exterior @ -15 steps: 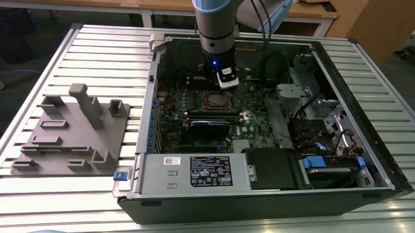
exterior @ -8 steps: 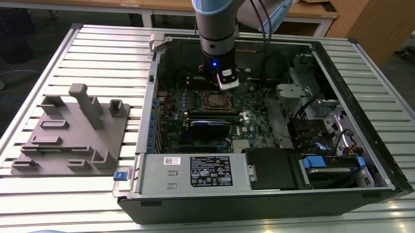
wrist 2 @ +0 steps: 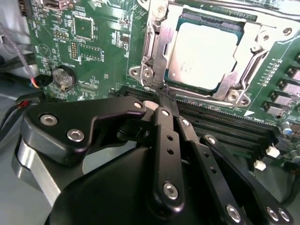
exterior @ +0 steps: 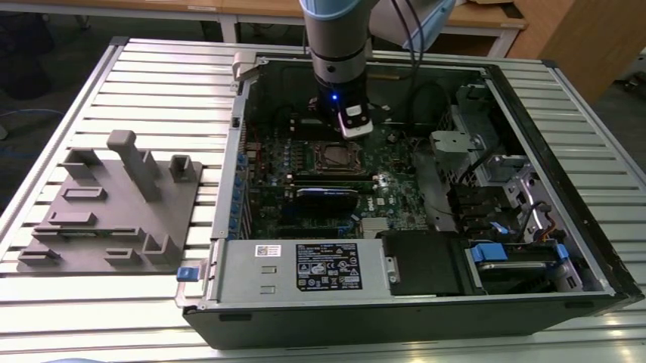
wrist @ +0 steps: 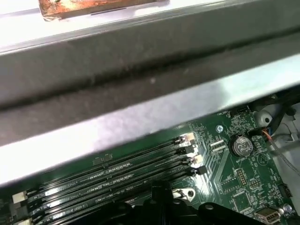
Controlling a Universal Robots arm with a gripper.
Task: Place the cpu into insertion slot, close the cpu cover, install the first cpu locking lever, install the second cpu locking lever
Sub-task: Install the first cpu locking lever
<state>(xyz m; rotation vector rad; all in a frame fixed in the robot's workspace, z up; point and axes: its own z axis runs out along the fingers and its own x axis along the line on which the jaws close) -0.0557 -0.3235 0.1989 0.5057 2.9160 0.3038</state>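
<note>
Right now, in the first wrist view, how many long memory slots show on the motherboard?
4 memory slots, side by side: one nearest the case wall, then a second, third and fourth toward the gripper. The gripper may hide more.

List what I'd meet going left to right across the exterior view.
Grey moulded plastic fixture block → silver-rimmed square insertion slot → blue plastic drive-bay latch.

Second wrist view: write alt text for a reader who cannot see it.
A silver cpu sits on a green motherboard with the cpu cover lying flat around it. The shut black gripper has its tips at a corner of the cover, beside long black memory slots.
</note>
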